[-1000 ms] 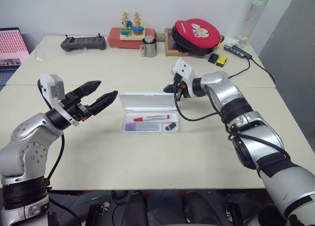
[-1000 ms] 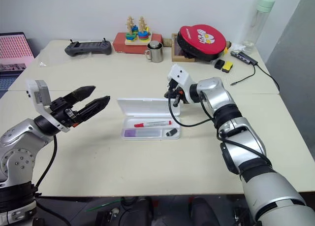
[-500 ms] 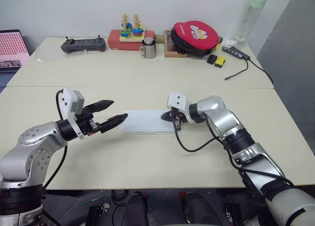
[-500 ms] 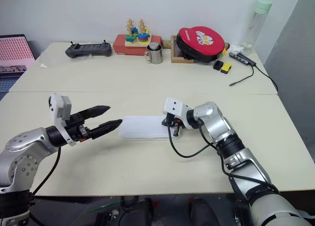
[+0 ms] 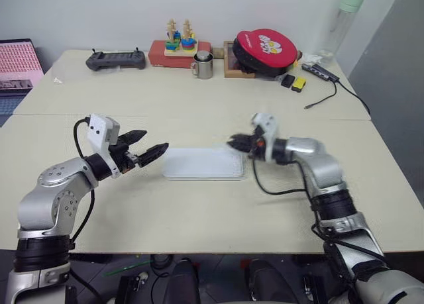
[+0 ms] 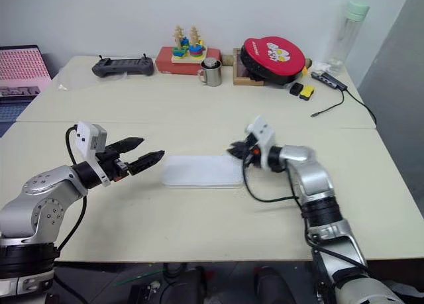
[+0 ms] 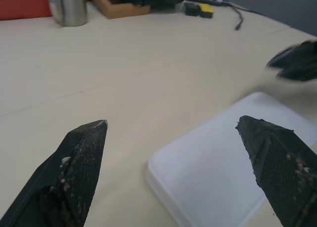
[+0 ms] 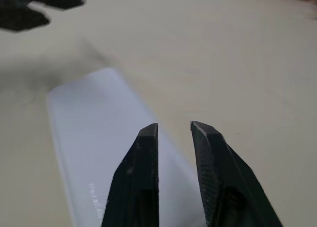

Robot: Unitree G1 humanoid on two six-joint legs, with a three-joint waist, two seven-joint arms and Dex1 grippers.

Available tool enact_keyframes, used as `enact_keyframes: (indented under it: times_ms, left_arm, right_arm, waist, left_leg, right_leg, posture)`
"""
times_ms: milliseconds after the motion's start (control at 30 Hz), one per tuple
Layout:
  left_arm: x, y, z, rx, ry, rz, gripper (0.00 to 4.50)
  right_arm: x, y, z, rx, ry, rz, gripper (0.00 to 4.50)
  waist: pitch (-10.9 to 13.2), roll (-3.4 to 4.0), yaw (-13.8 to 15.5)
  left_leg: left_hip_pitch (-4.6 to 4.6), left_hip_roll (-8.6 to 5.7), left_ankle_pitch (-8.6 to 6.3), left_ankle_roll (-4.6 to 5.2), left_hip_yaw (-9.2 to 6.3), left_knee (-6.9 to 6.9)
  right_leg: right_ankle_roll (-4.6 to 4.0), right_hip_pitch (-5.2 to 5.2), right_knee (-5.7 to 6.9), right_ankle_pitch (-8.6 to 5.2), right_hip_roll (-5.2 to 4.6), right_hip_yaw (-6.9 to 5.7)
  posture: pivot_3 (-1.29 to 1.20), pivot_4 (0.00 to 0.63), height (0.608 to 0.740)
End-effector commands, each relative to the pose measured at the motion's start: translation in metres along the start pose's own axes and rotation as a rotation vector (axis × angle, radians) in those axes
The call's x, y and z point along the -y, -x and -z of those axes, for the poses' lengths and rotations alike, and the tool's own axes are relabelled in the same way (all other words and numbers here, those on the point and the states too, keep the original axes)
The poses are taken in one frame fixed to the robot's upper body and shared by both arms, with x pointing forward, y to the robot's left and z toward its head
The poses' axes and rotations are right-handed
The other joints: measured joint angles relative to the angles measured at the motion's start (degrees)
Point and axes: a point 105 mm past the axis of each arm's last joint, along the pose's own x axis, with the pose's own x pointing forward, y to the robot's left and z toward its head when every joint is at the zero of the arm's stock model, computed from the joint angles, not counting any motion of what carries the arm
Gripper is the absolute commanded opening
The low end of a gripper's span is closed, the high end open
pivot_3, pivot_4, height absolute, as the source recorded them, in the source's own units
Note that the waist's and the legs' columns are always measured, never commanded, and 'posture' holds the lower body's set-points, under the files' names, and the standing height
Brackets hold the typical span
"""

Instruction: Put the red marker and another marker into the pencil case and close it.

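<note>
Now the pencil case (image 5: 203, 163) lies flat on the tabletop (image 5: 199, 211), lid down, between both arms. Left pincer (image 5: 148, 151) gapes wide, empty, beside its end; right pincer (image 5: 238, 143), slightly parted, holds nothing. Press evenly along the lid's front edge to confirm latching.

Both arms reach inward with bent elbows and roughly level wrists, the left claw (image 5: 151, 148) pointing toward the right arm with its two black fingers (image 7: 81, 160) spread wide and empty, the right claw (image 5: 235, 143) pointing back at it, its fingers (image 8: 141, 162) parted by a narrow gap, holding nothing.
</note>
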Motion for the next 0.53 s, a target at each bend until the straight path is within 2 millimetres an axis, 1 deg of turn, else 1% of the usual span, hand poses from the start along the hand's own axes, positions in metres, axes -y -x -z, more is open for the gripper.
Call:
enact_keyframes:
  times_ms: [33,133,200,300,333,367,467,533]
  left_arm:
    - [-0.027,0.012,-0.004,0.008,-0.054,-0.114,4.5]
    - [-0.046,0.02,-0.002,0.0,-0.05,-0.172,4.5]
    - [-0.055,0.023,-0.001,-0.015,-0.068,-0.195,4.5]
    - [-0.064,0.026,0.002,-0.042,-0.078,-0.206,4.5]
    - [-0.066,0.026,0.002,-0.043,-0.078,-0.207,4.5]
    - [-0.067,0.026,0.002,-0.043,-0.077,-0.206,4.5]
    - [-0.07,0.027,0.005,-0.059,-0.081,-0.209,4.5]
    - [-0.078,0.03,0.01,-0.086,-0.073,-0.249,4.5]
  right_arm:
    - [0.013,0.042,0.007,0.033,-0.071,0.134,2.09]
    - [0.016,0.063,0.016,0.006,-0.085,0.195,2.83]
    - [0.018,0.073,0.021,-0.012,-0.091,0.223,3.43]
    - [0.024,0.085,0.024,-0.029,-0.093,0.286,4.24]
    - [0.024,0.088,0.025,-0.031,-0.097,0.298,4.4]
    - [0.025,0.089,0.026,-0.034,-0.097,0.307,4.47]
    - [0.024,0.092,0.028,-0.04,-0.097,0.322,4.47]
    - [0.025,0.095,0.028,-0.033,-0.106,0.337,4.47]
  waist:
    - [0.0,-0.01,0.2]
    - [0.0,0.01,0.1]
    - [0.0,0.01,-0.4]
    - [0.0,0.0,-0.6]
    - [0.0,0.0,-0.6]
    - [0.0,0.0,-0.5]
    - [0.0,0.0,-0.4]
    - [0.0,-0.01,-0.4]
  left_leg:
    - [0.0,0.0,0.0,0.0,0.0,-0.06]
    - [-0.02,0.0,-0.04,-0.05,0.02,-0.07]
    - [-0.02,0.01,-0.04,-0.05,0.06,-0.07]
    - [0.01,0.04,-0.04,-0.05,0.06,-0.06]
    - [0.01,0.03,-0.04,-0.04,0.06,-0.05]
    - [0.01,0.03,-0.04,-0.05,0.06,-0.05]
    - [-0.01,0.01,-0.04,-0.05,0.08,-0.03]
    - [-0.01,0.01,-0.04,-0.05,0.1,-0.04]
  right_leg:
    - [-0.02,-0.01,-0.01,-0.02,0.0,-0.01]
    - [-0.05,-0.06,-0.02,-0.06,0.0,0.02]
    - [-0.03,-0.09,-0.01,-0.07,0.0,0.06]
    - [0.0,-0.12,0.04,-0.07,0.02,0.07]
    - [0.01,-0.12,0.05,-0.06,0.02,0.07]
    - [0.01,-0.11,0.05,-0.06,0.02,0.07]
    - [0.02,-0.09,0.0,-0.06,-0.01,0.08]
    - [0.02,-0.1,-0.01,-0.06,-0.01,0.1]
  posture:
    - [0.0,0.15,0.74]
    - [0.0,0.15,0.74]
    - [0.0,0.15,0.74]
    - [0.0,0.15,0.74]
    - [0.0,0.15,0.74]
    - [0.0,0.15,0.74]
    - [0.0,0.15,0.74]
    - [0.0,0.15,0.74]
